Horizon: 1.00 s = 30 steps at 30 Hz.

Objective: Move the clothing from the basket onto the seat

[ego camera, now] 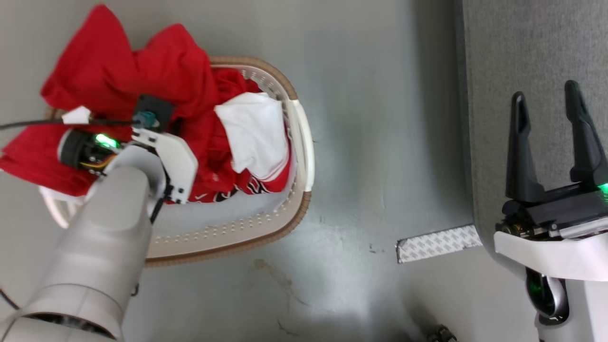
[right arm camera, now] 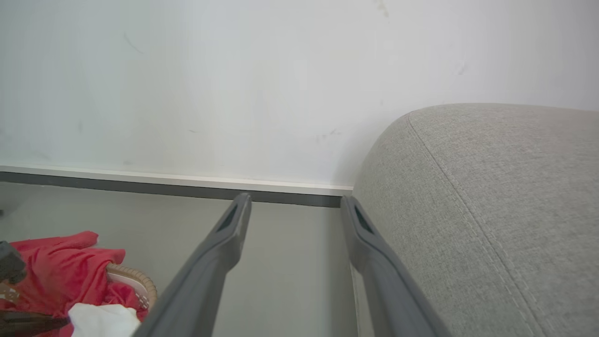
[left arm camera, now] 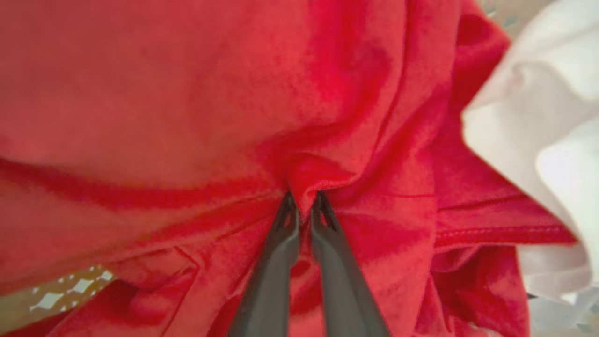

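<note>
From the head view, the basket (ego camera: 285,223) sits on the grey-green floor (ego camera: 370,118), and the clothing (ego camera: 156,71) is heaped in it, red cloth spilling over the far and left rim (it looks fuller than the basket can hold). A white panel (ego camera: 256,133) lies on the pile toward the basket's right side, with printed trim showing beneath it. The left forearm (ego camera: 109,237) reaches down over the basket, its wrist right on top of the red heap. Off to the right stands the seat (ego camera: 522,47), well apart from the basket, with a strip of patterned tape (ego camera: 437,243) on the floor by its near corner. The right gripper (ego camera: 545,92) hangs over the seat's edge, fingers spread wide with nothing between them.

In the left wrist view, the left gripper (left arm camera: 303,201) has its two fingers drawn in narrow, pinching a raised fold of the red clothing between the tips. The white fabric bunches at the right, and a bit of perforated basket wall peeks out at the lower left.

In the right wrist view, the wide-apart fingers point toward a pale wall (right arm camera: 234,70) and its dark skirting (right arm camera: 164,189). The seat's rounded corner is just beside the right-hand finger, and the basket with the red pile is in the lower left corner.
</note>
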### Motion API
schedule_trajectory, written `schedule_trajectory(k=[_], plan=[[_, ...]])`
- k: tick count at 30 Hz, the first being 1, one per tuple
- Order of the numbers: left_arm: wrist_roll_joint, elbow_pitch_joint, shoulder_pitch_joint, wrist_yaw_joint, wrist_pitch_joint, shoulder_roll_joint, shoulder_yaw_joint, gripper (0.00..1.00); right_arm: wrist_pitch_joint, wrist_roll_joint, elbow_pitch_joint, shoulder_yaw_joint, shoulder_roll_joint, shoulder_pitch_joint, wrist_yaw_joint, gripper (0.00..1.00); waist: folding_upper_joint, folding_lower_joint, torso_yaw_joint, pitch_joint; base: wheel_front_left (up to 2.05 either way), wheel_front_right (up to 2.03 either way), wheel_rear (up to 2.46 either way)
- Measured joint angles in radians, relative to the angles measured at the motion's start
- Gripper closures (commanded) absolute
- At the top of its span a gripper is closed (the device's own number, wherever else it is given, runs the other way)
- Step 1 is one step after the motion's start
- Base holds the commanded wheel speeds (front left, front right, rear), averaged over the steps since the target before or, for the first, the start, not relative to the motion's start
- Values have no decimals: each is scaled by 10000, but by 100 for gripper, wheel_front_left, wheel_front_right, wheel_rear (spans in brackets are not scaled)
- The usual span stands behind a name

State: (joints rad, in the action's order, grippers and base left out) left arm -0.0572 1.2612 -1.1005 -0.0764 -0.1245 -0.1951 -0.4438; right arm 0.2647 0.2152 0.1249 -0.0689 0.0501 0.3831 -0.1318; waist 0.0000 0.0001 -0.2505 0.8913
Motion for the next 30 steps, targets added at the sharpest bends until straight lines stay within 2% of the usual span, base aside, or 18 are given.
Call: schedule_trajectory(k=[6, 14, 19, 30], plan=[[-410, -6, 604, -378, -754, 230, 65, 100, 0, -171, -270, -111, -12, -16, 0, 0, 0, -1, 309, -730, 0, 0, 0], [-1271, -604, 2004, -512, -1294, 364, 92, 100, 0, -268, -773, 180, -12, -572, 0, 0, 0, -2, 714, -2377, 0, 0, 0], [-2098, -1900, 3000, -527, -1356, 472, -159, 100, 2, -309, -1051, 428, -8, -1173, 0, 0, 0, -3, 971, -3570, 0, 0, 0], [-3060, -4913, 4712, -527, -1131, -182, -418, 100, 0, -407, -1490, 525, -12, -2284, 0, 0, 2, -4, 1449, -5862, 0, 0, 0]])
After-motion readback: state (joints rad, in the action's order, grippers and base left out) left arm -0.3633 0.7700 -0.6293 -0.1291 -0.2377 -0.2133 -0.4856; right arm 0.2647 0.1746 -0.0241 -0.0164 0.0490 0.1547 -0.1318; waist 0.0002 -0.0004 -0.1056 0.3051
